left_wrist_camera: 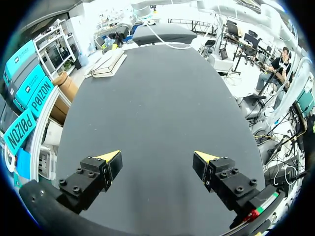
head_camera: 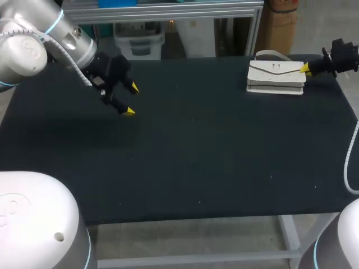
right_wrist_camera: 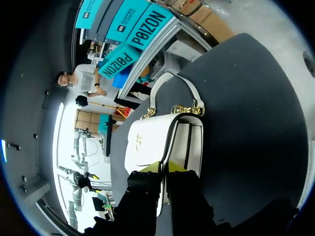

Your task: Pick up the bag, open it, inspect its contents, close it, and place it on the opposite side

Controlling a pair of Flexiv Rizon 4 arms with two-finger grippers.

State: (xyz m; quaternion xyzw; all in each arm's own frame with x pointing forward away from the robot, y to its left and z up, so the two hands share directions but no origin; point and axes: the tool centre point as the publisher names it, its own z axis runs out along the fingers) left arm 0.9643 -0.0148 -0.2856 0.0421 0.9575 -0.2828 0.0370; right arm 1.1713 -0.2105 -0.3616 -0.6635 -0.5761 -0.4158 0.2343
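Note:
A white handbag [head_camera: 276,75] with a flap, a gold clasp and a white handle [head_camera: 269,54] lies flat at the table's far right. My right gripper [head_camera: 305,69] is at the bag's right end. In the right wrist view the bag [right_wrist_camera: 147,142] lies just ahead, and the gripper [right_wrist_camera: 164,168] has its yellow tips pressed together on the dark edge of the flap. The handle [right_wrist_camera: 170,81] and its gold chain links [right_wrist_camera: 187,109] lie at the bag's far end. My left gripper [head_camera: 130,100] hangs open over the table's far left, holding nothing. From its wrist view the bag [left_wrist_camera: 109,63] is far off across the table.
The dark table top [head_camera: 185,151] stretches bare between the two grippers. The bag sits close to the table's back edge and right corner.

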